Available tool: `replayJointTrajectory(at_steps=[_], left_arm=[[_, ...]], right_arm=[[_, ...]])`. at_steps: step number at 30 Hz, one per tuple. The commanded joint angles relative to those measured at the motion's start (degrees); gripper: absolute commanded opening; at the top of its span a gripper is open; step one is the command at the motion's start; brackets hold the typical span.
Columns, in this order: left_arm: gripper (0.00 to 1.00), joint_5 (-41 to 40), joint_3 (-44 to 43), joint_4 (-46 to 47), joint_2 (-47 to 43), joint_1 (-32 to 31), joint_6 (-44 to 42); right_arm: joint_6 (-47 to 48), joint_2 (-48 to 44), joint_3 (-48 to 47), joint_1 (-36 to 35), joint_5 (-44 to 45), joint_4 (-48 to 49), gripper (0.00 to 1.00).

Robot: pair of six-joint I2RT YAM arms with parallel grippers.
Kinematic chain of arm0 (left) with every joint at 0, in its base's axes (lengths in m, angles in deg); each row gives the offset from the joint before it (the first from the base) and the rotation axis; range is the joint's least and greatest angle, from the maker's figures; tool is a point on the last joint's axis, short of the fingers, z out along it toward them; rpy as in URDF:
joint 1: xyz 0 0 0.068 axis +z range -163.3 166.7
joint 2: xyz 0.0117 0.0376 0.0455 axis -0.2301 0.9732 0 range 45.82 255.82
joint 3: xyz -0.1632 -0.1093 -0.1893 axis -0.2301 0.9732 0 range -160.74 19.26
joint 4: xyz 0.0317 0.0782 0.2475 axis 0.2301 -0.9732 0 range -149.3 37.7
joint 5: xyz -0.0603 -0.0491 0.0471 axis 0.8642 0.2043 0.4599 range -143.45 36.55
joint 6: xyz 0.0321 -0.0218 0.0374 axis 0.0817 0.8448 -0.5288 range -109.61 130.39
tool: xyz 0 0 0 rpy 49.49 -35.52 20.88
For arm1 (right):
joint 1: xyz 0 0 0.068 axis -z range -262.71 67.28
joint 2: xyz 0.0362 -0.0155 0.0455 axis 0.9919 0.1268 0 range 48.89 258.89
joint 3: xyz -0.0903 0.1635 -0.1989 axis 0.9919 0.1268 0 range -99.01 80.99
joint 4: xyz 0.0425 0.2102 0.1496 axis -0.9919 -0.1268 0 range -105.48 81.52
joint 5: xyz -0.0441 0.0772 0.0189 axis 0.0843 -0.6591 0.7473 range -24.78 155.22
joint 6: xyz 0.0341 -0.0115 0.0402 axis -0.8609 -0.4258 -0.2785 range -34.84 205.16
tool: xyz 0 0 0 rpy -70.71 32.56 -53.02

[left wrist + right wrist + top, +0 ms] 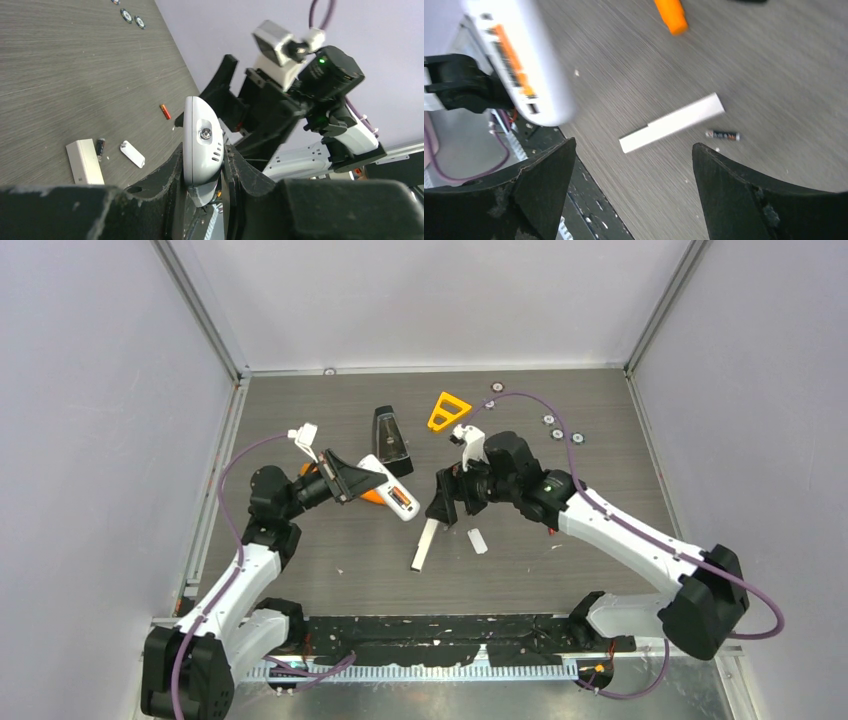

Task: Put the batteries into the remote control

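Note:
My left gripper [204, 150] is shut on the white remote control [201, 135], holding it tilted above the table [385, 488]. The remote's open bay [514, 60] faces the right wrist camera, and an orange strip shows inside it. My right gripper [633, 145] stands wide open with nothing between its fingers, just right of the remote [450, 505]. A dark grey battery [722, 135] lies on the table beside a long white bar [671, 123]. A red battery [165, 111] lies farther off. The small white cover [132, 153] lies next to the bar [425, 543].
A black metronome [392, 440] and an orange triangle [448, 410] lie at the back. Several silver discs [548, 420] sit at the back right. An orange piece [671, 15] lies under the held remote. Grey walls close in the table on three sides.

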Motion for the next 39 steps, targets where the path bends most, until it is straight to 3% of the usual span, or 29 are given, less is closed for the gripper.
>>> replayJointTrajectory(at_steps=[1, 7, 14, 27, 32, 39], left_arm=[[0.00, -2.4, 0.1, 4.6, -1.7, 0.3, 2.5], [0.00, -4.9, -0.6, 0.8, -2.7, 0.2, 4.7], [0.00, -4.9, -1.6, -2.5, -3.1, 0.2, 5.3], [0.00, -5.0, -1.4, -3.7, -3.5, 0.2, 5.3], [0.01, -4.9, -1.4, -4.3, -3.4, 0.2, 5.3], [0.22, -4.7, -1.6, -4.7, -2.4, 0.2, 5.1]], right_arm=[[-0.8, -4.0, -0.2, -0.4, -4.0, 8.1, 0.91], [5.7, -5.6, -6.6, -5.6, 3.0, 7.8, 0.94], [14.5, 4.9, -22.2, -11.7, 10.3, -2.3, 0.96], [20.9, 14.6, -30.1, -16.9, 15.3, -10.0, 0.89], [20.9, 15.6, -30.4, -17.7, 17.9, -10.2, 0.72], [20.2, 14.4, -29.3, -18.0, 22.2, -9.0, 0.35]])
